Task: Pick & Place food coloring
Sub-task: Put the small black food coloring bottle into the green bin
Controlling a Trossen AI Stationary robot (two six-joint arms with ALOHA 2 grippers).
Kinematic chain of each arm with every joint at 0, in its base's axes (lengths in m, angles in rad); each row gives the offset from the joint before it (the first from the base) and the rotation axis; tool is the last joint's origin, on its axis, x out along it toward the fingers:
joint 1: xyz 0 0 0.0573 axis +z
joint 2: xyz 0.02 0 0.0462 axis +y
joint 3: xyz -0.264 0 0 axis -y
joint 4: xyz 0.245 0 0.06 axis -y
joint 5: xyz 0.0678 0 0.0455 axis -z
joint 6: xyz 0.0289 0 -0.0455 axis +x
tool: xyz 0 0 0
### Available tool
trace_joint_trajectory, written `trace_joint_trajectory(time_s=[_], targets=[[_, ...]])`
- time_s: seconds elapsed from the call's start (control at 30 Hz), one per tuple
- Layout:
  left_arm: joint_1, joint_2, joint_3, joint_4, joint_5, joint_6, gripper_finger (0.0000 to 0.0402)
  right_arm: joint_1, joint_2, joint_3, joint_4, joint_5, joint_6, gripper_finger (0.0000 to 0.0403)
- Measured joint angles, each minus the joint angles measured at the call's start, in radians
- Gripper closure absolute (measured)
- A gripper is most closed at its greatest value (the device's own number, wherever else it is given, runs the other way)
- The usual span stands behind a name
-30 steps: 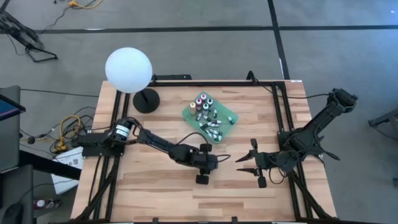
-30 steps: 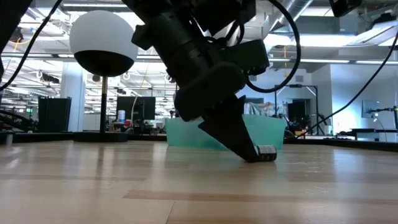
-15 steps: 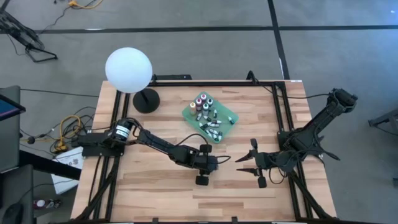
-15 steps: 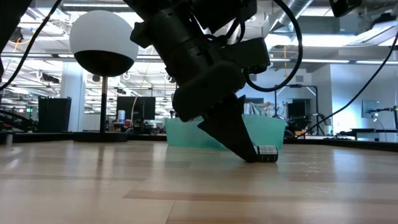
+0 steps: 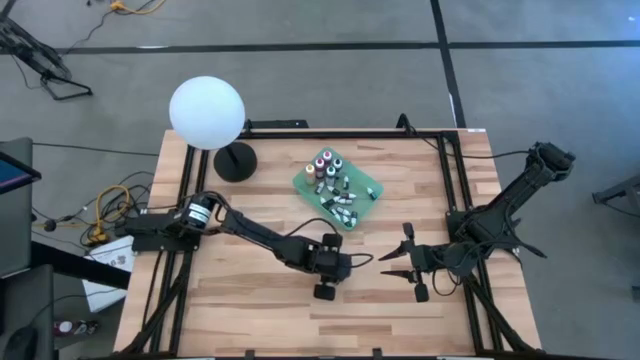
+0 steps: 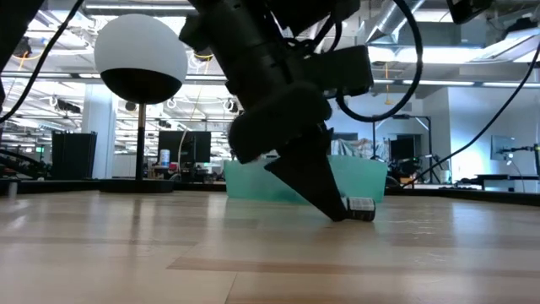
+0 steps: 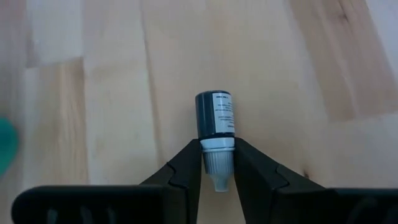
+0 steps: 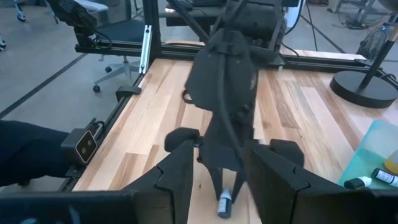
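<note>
Left tool [image 5: 327, 280] sits near the green tray [image 5: 303, 183], toward the bench's front edge; right tool [image 5: 408, 262] waits beside it, fingers apart and empty. On the tray I count roughly a dozen bottles [image 5: 338, 190].

Low view: one dark bottle [image 6: 360, 207] lies on the bench [image 6: 253, 262] at the fingertips.

Left wrist view: fingers [image 7: 186, 168] pinch that bottle's white cap [image 7: 217, 160], narrowed onto it. Lift straight and slowly; a cap-only grip may let the body swing.
</note>
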Motion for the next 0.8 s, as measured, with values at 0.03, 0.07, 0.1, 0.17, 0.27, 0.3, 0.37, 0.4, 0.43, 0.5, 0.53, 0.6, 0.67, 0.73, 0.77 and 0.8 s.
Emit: trace_joint_trajectory(time_s=[0.03, 0.07, 0.1, 0.17, 0.27, 0.3, 0.37, 0.4, 0.43, 0.5, 0.53, 0.6, 0.67, 0.73, 0.77, 0.8], targets=[[-0.003, 0.0, 0.01, -0.016, -0.003, 0.001, 0.0327, 0.0, 0.0, 0.0, 0.0, 0.0, 0.0, 0.0269], [-0.005, 0.0, 0.019, -0.03, -0.005, 0.002, 0.0327, 0.0, 0.0, 0.0, 0.0, 0.0, 0.0, 0.0269], [-0.008, 0.0, 0.027, -0.04, -0.005, 0.004, 0.0327, 0.0, 0.0, 0.0, 0.0, 0.0, 0.0, 0.0269], [-0.013, 0.001, 0.038, -0.052, -0.002, 0.012, 0.0327, 0.0, 0.0, 0.0, 0.0, 0.0, 0.0, 0.0269], [-0.021, 0.001, 0.048, -0.049, -0.006, 0.019, 0.0326, 0.0, 0.0, 0.0, 0.0, 0.0, 0.0, 0.0269], [-0.024, 0.001, 0.051, -0.05, -0.008, 0.019, 0.0326, 0.0, 0.0, 0.0, 0.0, 0.0, 0.0, 0.0269], [-0.026, 0.001, 0.056, -0.06, -0.012, 0.019, 0.0326, 0.0, 0.0, 0.0, 0.0, 0.0, 0.0, 0.0269], [-0.029, 0.001, 0.056, -0.061, -0.014, 0.019, 0.0326, 0.0, 0.0, 0.0, 0.0, 0.0, 0.0, 0.0269], [-0.029, 0.001, 0.056, -0.063, -0.015, 0.019, 0.0326, 0.0, 0.0, 0.0, 0.0, 0.0, 0.0, 0.0269], [-0.031, 0.001, 0.056, -0.069, -0.016, 0.019, 0.0326, 0.0, 0.0, 0.0, 0.0, 0.0, 0.0, 0.0269], [-0.031, 0.001, 0.056, -0.072, -0.017, 0.019, 0.0326, 0.0, 0.0, 0.0, 0.0, 0.0, 0.0, 0.0269], [-0.031, 0.0, 0.057, -0.082, -0.018, 0.019, 0.0326, 0.0, 0.0, 0.0, 0.0, 0.0, 0.0, 0.0269], [-0.033, 0.0, 0.057, -0.085, -0.022, 0.02, 0.0326, 0.0, 0.0, 0.0, -0.001, 0.0, 0.0, 0.0269], [-0.034, -0.001, 0.057, -0.084, -0.023, 0.026, 0.0326, 0.0, 0.0, 0.0, -0.003, 0.0, 0.0, 0.0269], [-0.036, -0.004, 0.057, -0.086, -0.024, 0.03, 0.0326, 0.0, 0.0, 0.0, -0.005, 0.0, 0.001, 0.0269], [-0.037, -0.011, 0.057, -0.092, -0.029, 0.035, 0.0326, 0.0, 0.0, 0.0, -0.006, 0.0, 0.002, 0.0269]])
